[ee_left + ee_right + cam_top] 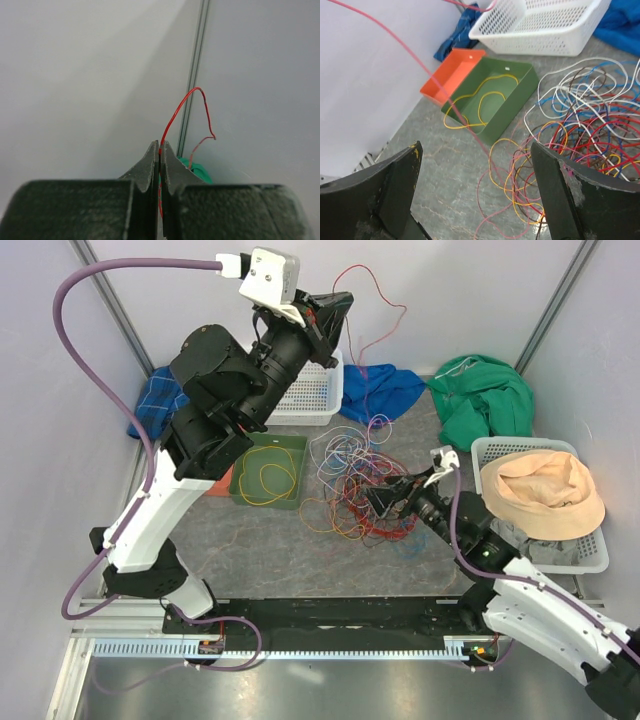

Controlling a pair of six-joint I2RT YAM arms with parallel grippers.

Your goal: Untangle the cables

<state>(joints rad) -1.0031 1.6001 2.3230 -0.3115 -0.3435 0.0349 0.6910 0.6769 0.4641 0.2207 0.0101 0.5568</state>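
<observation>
The left gripper (160, 146) is raised above the white basket (310, 390), its jaws closed on a red cable (176, 112) that is run down toward the heap. The right gripper (475, 147) is held low over the heap with its jaws spread wide; no cable is clamped. The tangled cables (355, 485) are heaped mid-table (250, 550), right of the green tray (248, 452), in which a yellow cable (272, 480) is coiled.

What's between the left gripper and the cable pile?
Just a red cable, pinched in the shut left gripper, arcing through the air back toward the cable pile. The top view shows it best; the right wrist view catches it too.
</observation>
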